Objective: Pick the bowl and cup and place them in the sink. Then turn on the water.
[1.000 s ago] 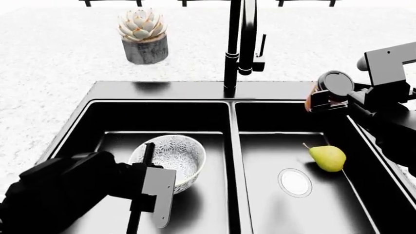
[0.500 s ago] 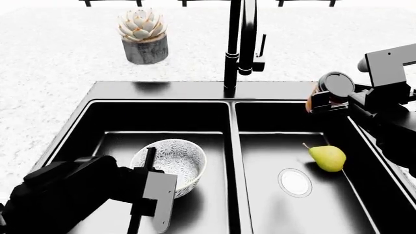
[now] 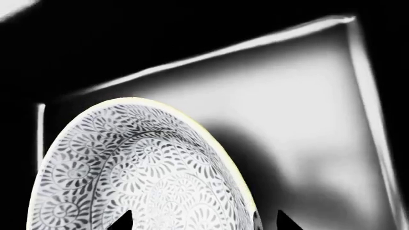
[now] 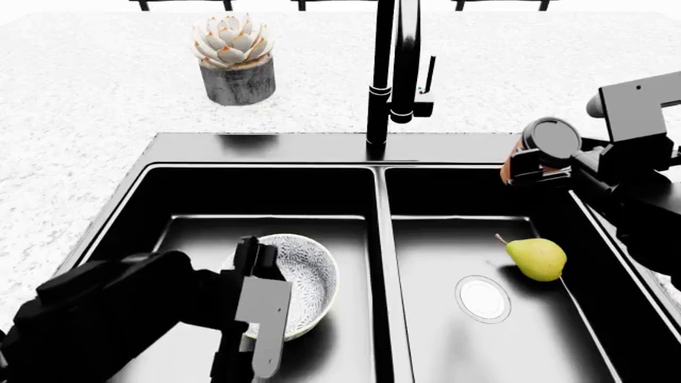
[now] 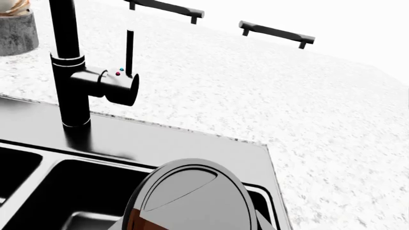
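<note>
The bowl (image 4: 298, 281) is in the left half of the sink (image 4: 266, 152). It is tipped up on its side, with its open face turned toward the left wall of the sink, at about 9 o'clock in the head view. In that view it looks like a tall oval, and its long way runs from 12 o'clock to 6 o'clock. The flower pattern shows on the inside of the bowl in the left wrist view (image 3: 141, 177).

The left gripper (image 4: 250, 307) is right at the bowl. One dark finger (image 4: 247, 255) sits against the left part of the rim. Two dark fingertips (image 3: 121, 221) show at the edge of the left wrist view, one in front of the inside of the bowl and one past its rim. I cannot tell if the left gripper is squeezing the bowl or has let go.

The cup (image 4: 527, 158) is up in the air over the back right corner of the sink, at about 2 o'clock from the bowl. The right gripper (image 4: 541, 163) holds it tight. The cup is tilted, so its silver-grey lid (image 5: 188, 196) faces the head camera.

A pear (image 4: 535, 258) lies in the right half of the sink, with its stem pointing to about 10 o'clock. A round silver drain (image 4: 483, 298) is just beside it, at about 7 o'clock. The tall black tap (image 4: 391, 72) stands behind the middle wall of the sink. A plant pot (image 4: 236, 62) sits on the counter (image 4: 96, 96) at about 11 o'clock from the sink.
</note>
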